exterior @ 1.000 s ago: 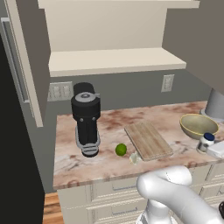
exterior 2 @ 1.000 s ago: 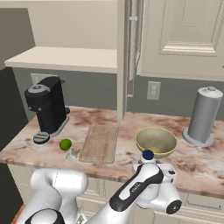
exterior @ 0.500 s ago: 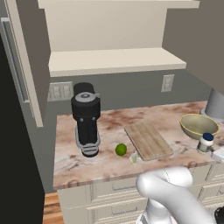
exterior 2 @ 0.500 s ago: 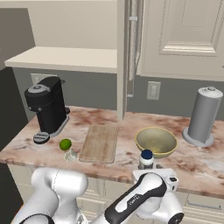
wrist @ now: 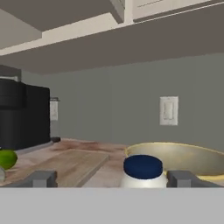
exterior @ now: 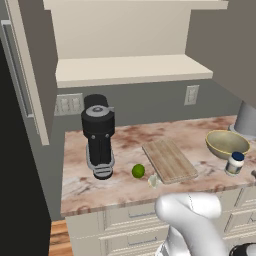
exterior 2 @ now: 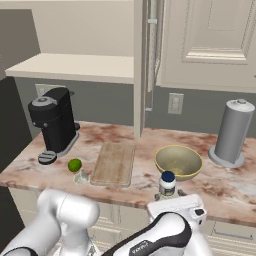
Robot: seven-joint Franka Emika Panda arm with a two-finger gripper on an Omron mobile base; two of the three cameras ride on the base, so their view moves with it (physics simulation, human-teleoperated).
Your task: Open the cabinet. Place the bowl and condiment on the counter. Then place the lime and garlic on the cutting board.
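Observation:
The cabinet (exterior: 131, 70) stands open, its shelf bare. On the counter (exterior 2: 235, 187) the olive-yellow bowl (exterior 2: 178, 161) sits with the blue-lidded condiment jar (exterior 2: 167, 184) just in front of it. The lime (exterior: 138, 171) and the garlic (exterior: 153, 181) lie side by side just off the cutting board's (exterior: 168, 160) left front corner. My gripper (wrist: 113, 179) is open and holds nothing. It sits low at the counter's front edge, level with the jar (wrist: 143, 168), which stands a little beyond the wide-set fingertips (wrist: 41, 178). Behind the jar is the bowl (wrist: 186, 155).
A black coffee machine (exterior: 98, 135) stands at the counter's left end. A grey paper-towel roll (exterior 2: 231, 132) stands at the right by the wall. An open door (exterior 2: 145, 60) hangs above the board. Cream drawers (exterior: 127, 220) run under the counter.
My hand has pulled back and down from the jar to the counter's front edge. The jar, bowl, lime and garlic have stayed put.

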